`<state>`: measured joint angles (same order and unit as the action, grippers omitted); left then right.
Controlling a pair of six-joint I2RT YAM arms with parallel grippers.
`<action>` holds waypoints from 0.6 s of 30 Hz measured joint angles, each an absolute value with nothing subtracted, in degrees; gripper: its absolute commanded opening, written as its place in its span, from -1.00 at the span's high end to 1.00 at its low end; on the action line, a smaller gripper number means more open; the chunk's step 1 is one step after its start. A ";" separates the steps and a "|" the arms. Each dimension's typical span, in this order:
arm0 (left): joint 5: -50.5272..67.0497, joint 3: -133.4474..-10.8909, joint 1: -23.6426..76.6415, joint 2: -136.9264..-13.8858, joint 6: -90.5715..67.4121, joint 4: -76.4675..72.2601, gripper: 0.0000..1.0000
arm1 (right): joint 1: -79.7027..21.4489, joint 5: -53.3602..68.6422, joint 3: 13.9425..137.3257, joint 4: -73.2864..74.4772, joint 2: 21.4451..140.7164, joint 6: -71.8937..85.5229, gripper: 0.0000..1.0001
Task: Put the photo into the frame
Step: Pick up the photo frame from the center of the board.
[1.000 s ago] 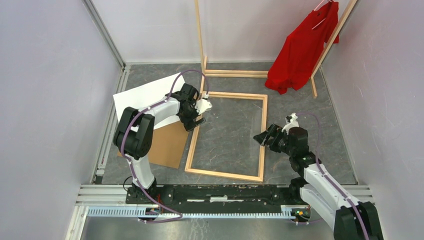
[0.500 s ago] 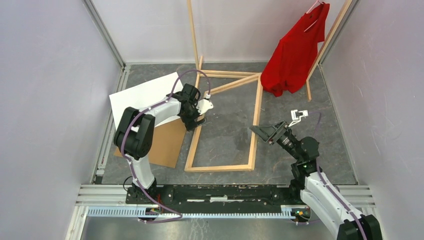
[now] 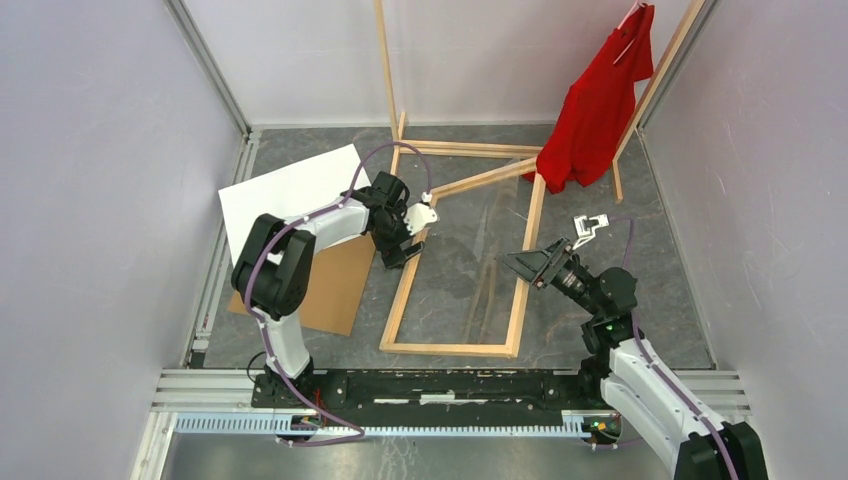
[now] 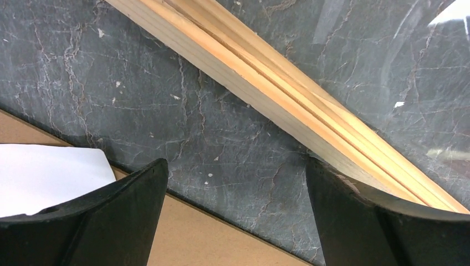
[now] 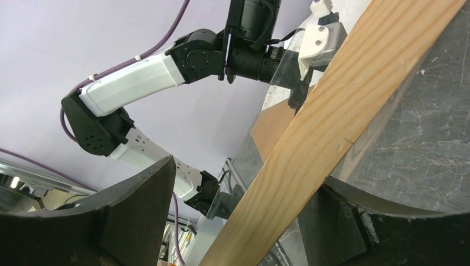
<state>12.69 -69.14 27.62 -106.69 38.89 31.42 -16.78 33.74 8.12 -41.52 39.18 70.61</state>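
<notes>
Top external view: the thin pale-wood frame (image 3: 450, 349) is tilted mid-picture over the grey veined desk (image 3: 665, 290), one long rail raised between the spread fingers of the right claw (image 3: 522, 266), the left claw (image 3: 405, 252) gaping wide beside the opposite rail, the photo (image 3: 285, 190) flat, white side up, at upper left over brown cardboard (image 3: 335, 290).

- Top view: bright, even, diffuse light from above. Only soft, faint shadows on the table (image 3: 670, 270) beneath the arms. Side walls splay outward toward the picture edges.
- Glass (image 3: 470, 270) inside the frame (image 3: 400, 300) carries pale glare streaks.
- Left wrist view: table veining sharp; one blown-out white patch on the glass; left gripper (image 4: 235, 166) near-black, no surface detail.
- Right wrist view: wood grain crisp; right gripper (image 5: 246, 177) underexposed.
</notes>
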 measured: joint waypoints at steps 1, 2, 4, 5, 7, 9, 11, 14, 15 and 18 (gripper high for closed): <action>12.73 -69.23 27.62 -106.69 38.85 31.64 -1.00 | -16.78 33.71 9.28 -40.01 39.18 70.08 -0.60; 12.67 -69.34 27.62 -106.69 38.85 31.88 -1.00 | -16.80 33.74 9.89 -39.31 39.18 69.80 -0.59; 12.60 -70.15 27.44 -106.67 38.85 33.58 -1.00 | -16.84 33.87 11.18 -37.98 39.27 69.36 -0.59; 12.53 -70.70 27.33 -106.59 38.83 34.33 -1.00 | -16.84 33.89 11.62 -37.80 39.40 69.32 -0.59; 12.16 -72.10 27.00 -105.65 38.83 35.55 -1.00 | -16.86 34.09 12.45 -37.60 39.77 69.32 -0.59; 11.55 -73.49 26.57 -103.26 38.83 36.27 -1.00 | -16.86 34.33 12.88 -37.63 40.16 69.41 -0.59; 10.59 -75.09 26.24 -99.72 38.81 36.36 -1.00 | -16.86 34.50 13.04 -37.74 40.53 69.65 -0.60; 10.02 -79.24 25.82 -94.13 38.65 36.38 -1.00 | -16.86 34.79 13.08 -39.22 41.50 70.70 -0.59; 10.02 -80.93 25.80 -92.86 38.13 36.45 -1.00 | -16.86 34.98 13.13 -40.23 42.15 71.40 -0.59; 10.50 -88.60 25.85 -90.54 34.52 36.97 -1.00 | -16.95 35.27 13.72 -43.66 44.49 73.58 -0.59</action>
<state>10.50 -88.60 25.85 -90.54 34.52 36.97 -16.95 35.27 13.72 -43.66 44.49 73.58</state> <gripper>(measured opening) 0.997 0.798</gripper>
